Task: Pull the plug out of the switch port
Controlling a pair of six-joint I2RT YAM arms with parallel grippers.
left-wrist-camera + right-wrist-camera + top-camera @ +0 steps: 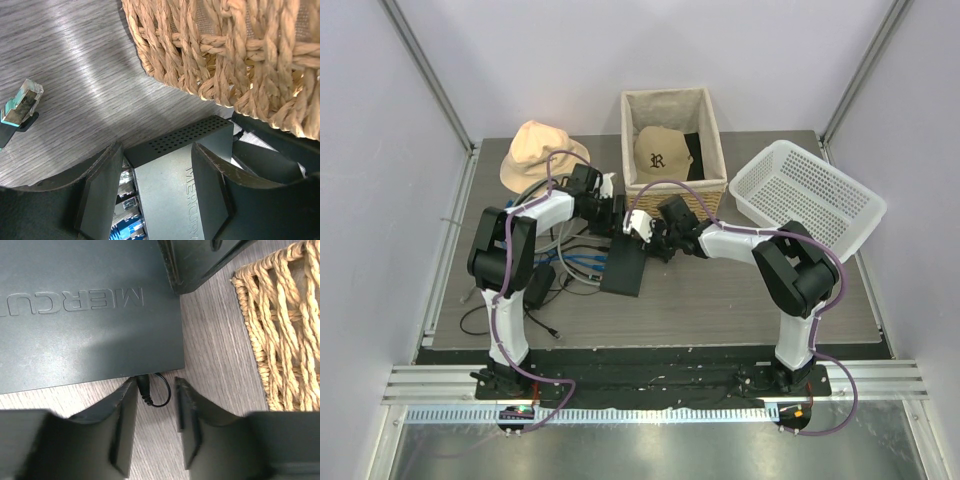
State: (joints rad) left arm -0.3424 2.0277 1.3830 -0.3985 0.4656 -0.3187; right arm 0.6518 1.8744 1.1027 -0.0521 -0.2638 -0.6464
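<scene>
switch [90, 340] top face: raised brand "MERCU…" in right wrist view, "MERCUR…" in left wrist view, end cut off | tan cap [663, 152] front: dark ornate "R"

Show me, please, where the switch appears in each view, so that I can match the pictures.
Top external: the switch lies at table centre, just below the woven basket.
Left wrist: switch at bottom centre, vented edge uppermost.
Right wrist: switch at upper left, lettered top showing.
Shared landmark: the woven basket, upper right and right edge in the wrist views.
</scene>
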